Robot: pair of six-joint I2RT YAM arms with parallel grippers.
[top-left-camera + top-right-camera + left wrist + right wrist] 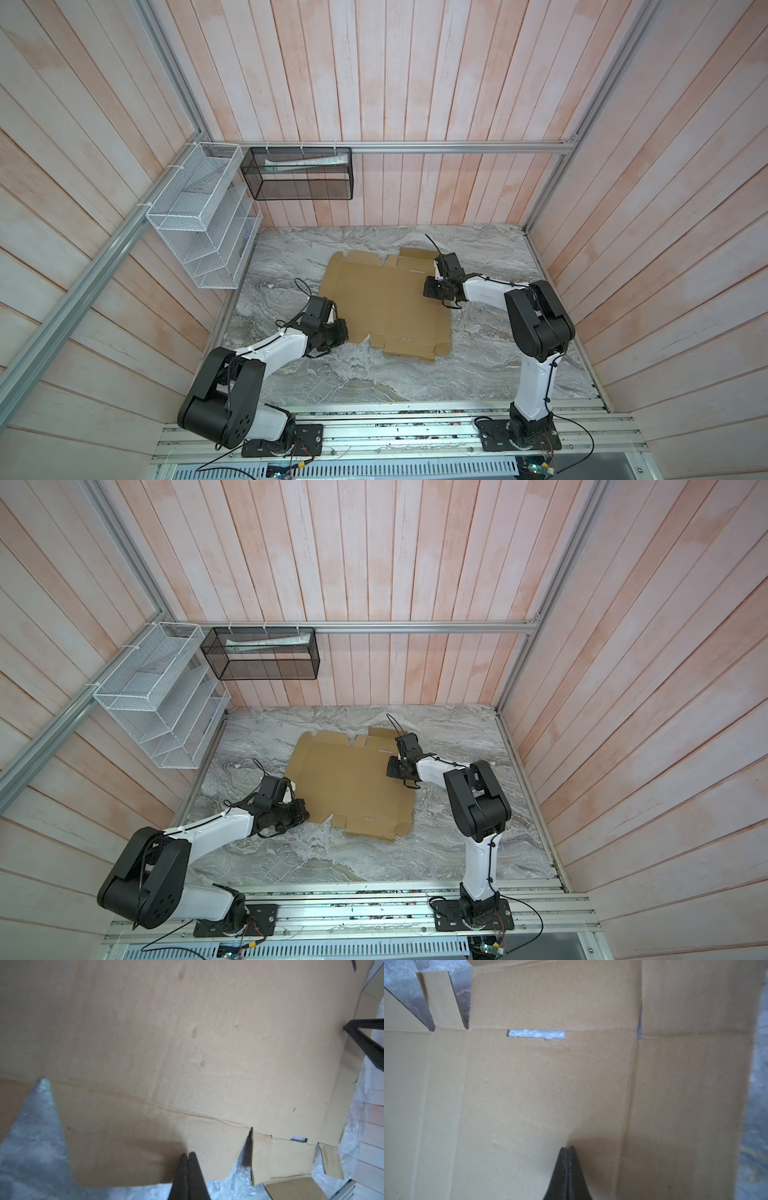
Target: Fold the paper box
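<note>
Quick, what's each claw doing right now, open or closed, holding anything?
Left claw: closed, holding nothing, tips over the paper box.
Right claw: closed, holding nothing, tips over the paper box.

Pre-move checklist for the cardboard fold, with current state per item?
1. The paper box lies flat and unfolded on the table: ok.
2. The left gripper open for a grasp: not ok. Its jaws are shut and empty, tips over an edge flap.
3. The right gripper open for a grasp: not ok. It is shut and empty, over the panel near the slot.
4. Fingertips touching the cardboard: cannot tell.
5. The slot unblocked: ok, the table shows through it.
</note>
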